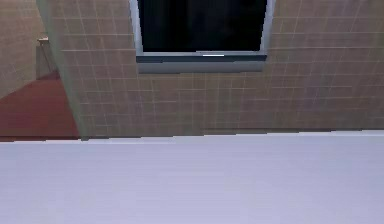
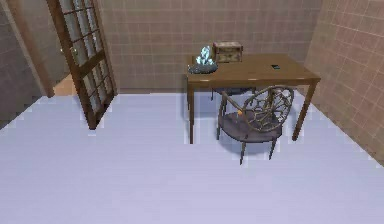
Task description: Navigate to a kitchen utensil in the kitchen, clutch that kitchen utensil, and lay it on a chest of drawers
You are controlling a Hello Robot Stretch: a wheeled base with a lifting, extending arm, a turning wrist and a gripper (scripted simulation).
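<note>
A brown wooden table [image 2: 290, 78] stands against the tiled wall in the arm side view. On its far left corner sits a pale blue, glassy object [image 2: 205, 58], with a small tan box-like thing [image 2: 229, 50] behind it. A tiny dark item [image 2: 274, 68] lies further right on the top. None of these blobs reads clearly as a kitchen utensil.
A round-backed wire chair [image 2: 255, 118] is pulled up at the table's front. A wooden door with glass panes [image 2: 85, 55] stands ajar at the arm side view's left. Ahead, a tiled wall with a dark window [image 1: 203, 28] is close; reddish floor [image 1: 35, 108] lies beyond at left. Pale floor spreads around.
</note>
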